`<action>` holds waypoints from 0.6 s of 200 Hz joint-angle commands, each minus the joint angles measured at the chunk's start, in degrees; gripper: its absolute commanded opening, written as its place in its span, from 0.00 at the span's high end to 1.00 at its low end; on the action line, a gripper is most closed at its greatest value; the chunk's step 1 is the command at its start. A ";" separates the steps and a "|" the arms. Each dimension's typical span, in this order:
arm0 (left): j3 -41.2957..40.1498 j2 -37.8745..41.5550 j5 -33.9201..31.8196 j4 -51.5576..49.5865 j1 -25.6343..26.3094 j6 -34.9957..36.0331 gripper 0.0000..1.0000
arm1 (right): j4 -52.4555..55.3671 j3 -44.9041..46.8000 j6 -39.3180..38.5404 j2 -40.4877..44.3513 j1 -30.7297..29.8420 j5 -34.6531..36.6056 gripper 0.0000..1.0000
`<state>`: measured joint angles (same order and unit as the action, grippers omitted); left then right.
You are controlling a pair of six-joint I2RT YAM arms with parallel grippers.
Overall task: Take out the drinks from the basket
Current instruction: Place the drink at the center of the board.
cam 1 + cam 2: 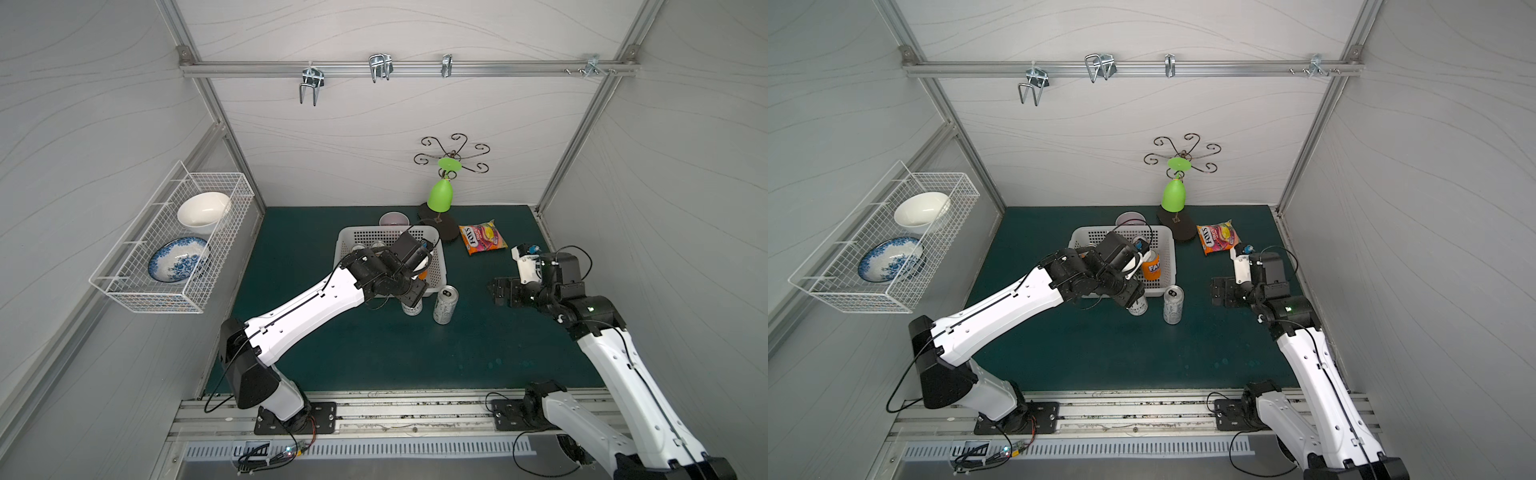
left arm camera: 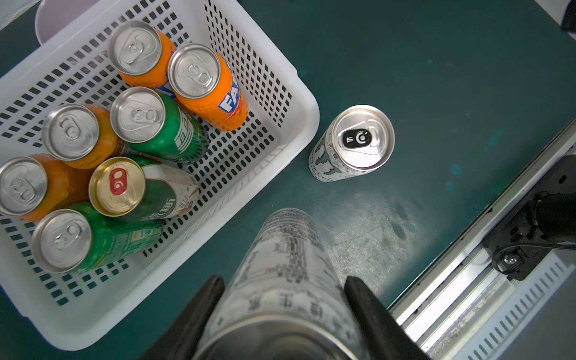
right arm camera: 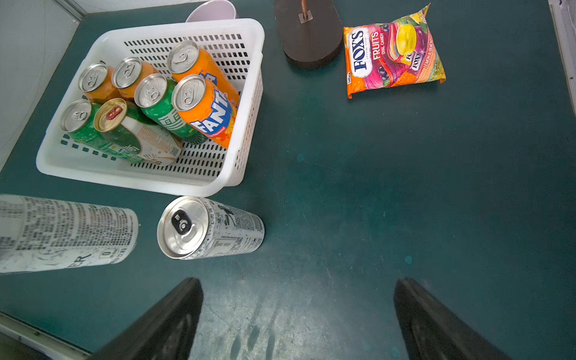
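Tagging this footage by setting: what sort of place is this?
Likely a robot test booth, not a home: grey panel walls in aluminium framing, two white-and-black robot arms bolted to a metal rail.

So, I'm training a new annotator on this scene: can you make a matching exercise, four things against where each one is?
Things:
1. gold-topped can
2. black-tabbed silver can
3. text-covered silver can
4. candy bag

Places:
a. lying beside the dark stand base
b. inside the basket
c. gripped by the left tool
d. standing free on the mat, outside the basket

Pairs: 1-b, 2-d, 3-c, 4-a.
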<state>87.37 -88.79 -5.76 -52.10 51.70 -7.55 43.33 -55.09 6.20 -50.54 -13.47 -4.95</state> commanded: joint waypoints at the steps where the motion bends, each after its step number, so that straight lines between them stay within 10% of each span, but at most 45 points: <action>1: -0.77 2.06 -0.99 8.88 0.76 -0.27 0.61 | -0.46 0.15 -0.32 0.45 0.22 0.13 0.01; 120: -5.70 -5.29 -2.75 16.57 1.82 1.73 0.60 | -0.35 0.11 -0.35 0.47 0.25 0.51 0.01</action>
<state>80.86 -92.18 -7.16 -41.32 53.01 -6.63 43.33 -55.09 6.15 -50.54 -13.47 -4.91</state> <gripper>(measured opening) 0.612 0.991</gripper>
